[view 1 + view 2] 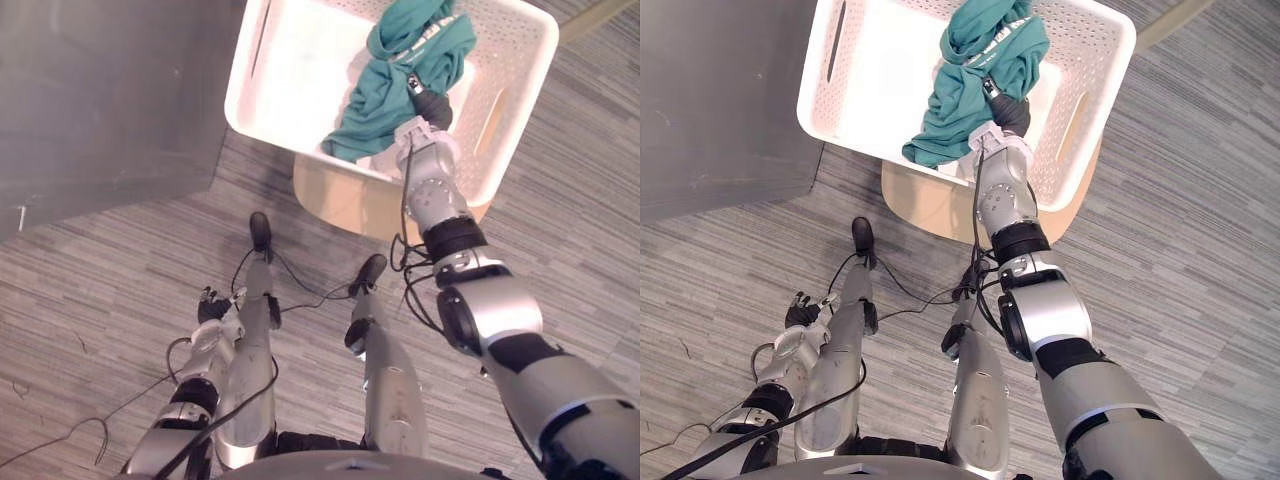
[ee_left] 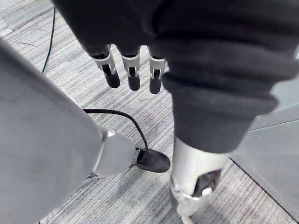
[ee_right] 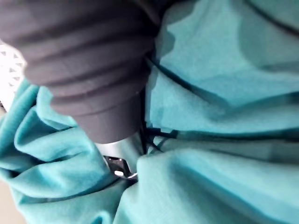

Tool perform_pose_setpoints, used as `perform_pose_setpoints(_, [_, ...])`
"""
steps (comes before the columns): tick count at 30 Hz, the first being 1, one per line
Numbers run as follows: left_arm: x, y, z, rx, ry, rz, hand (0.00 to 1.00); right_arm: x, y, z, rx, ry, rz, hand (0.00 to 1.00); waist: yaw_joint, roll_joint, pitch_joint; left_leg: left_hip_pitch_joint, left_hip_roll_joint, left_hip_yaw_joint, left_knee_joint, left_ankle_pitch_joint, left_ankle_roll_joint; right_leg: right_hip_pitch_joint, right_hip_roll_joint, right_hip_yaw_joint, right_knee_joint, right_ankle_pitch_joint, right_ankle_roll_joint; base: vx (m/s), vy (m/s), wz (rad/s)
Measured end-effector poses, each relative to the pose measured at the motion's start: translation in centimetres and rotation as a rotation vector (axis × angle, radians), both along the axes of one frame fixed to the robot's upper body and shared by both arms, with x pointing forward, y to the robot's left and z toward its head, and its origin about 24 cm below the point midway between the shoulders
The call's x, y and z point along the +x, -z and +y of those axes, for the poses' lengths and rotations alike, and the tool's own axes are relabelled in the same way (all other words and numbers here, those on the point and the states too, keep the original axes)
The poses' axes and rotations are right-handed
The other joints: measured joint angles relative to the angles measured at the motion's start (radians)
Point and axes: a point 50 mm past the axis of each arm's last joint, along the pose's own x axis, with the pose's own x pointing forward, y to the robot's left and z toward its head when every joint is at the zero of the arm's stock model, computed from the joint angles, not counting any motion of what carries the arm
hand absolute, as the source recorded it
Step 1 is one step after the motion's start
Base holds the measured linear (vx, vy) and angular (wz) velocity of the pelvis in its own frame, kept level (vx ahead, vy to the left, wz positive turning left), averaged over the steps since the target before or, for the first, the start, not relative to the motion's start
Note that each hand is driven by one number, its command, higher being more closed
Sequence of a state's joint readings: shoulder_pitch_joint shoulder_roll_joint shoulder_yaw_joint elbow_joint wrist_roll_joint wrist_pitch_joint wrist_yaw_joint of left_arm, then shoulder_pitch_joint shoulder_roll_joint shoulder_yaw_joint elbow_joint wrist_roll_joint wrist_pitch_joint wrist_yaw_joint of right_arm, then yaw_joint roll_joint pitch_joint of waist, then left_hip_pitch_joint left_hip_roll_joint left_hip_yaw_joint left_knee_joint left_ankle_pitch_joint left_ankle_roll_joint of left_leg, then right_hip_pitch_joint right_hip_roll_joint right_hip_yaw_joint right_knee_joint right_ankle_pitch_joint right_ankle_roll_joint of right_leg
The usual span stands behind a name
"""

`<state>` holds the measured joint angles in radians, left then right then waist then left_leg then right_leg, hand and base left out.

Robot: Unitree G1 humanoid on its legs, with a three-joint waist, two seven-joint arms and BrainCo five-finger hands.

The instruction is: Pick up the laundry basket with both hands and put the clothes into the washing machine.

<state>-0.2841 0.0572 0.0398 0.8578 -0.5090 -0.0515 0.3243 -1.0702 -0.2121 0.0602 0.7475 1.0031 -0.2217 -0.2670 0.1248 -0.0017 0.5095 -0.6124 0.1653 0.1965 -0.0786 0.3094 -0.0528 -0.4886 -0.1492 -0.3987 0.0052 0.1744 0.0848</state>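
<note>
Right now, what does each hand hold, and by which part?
Left hand: nothing. Right hand is buried in the cloth in the basket; a grip cannot be told.

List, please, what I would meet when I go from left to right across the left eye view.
Dark grey surface → left hand, hanging low → white laundry basket → teal garment lying in it, with the right hand pushed into the cloth.
</note>
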Motion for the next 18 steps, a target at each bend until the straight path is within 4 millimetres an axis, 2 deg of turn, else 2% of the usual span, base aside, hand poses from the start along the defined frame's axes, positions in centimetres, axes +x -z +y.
perform_pose_setpoints(4, [-0.3, 0.3, 0.1, -0.006, -0.005, 0.021, 0.0, -1.1, -0.5, 1.5, 0.005, -0.074, -0.089, 1.0, -0.025, -0.001, 0.0, 0.026, 0.003, 0.016, 0.0, -0.002, -0.001, 0.013, 0.0, 0.015, 0.004, 0.003, -0.001, 0.01, -0.019, -0.08])
perform_pose_setpoints(13, [-1.6, 1.4, 0.7, -0.001, -0.011, 0.084, 0.0, -2.9, -0.3, 1.0, 0.031, -0.091, -0.184, 1.0, -0.055, -0.004, -0.001, 0.111, 0.009, 0.045, -0.001, -0.019, -0.018, 0.07, -0.002, 0.048, 0.02, 0.001, -0.002, 0.0, -0.025, -0.07])
perform_pose_setpoints(18, [-2.6, 1.7, 0.9, 0.013, 0.018, 0.089, 0.0, -4.6, -0.2, 0.5, 0.048, -0.107, -0.252, 1.0, -0.07, -0.006, -0.001, 0.197, 0.004, 0.05, -0.001, -0.03, -0.024, 0.112, -0.022, 0.058, 0.107, -0.052, 0.006, 0.02, -0.042, 0.04])
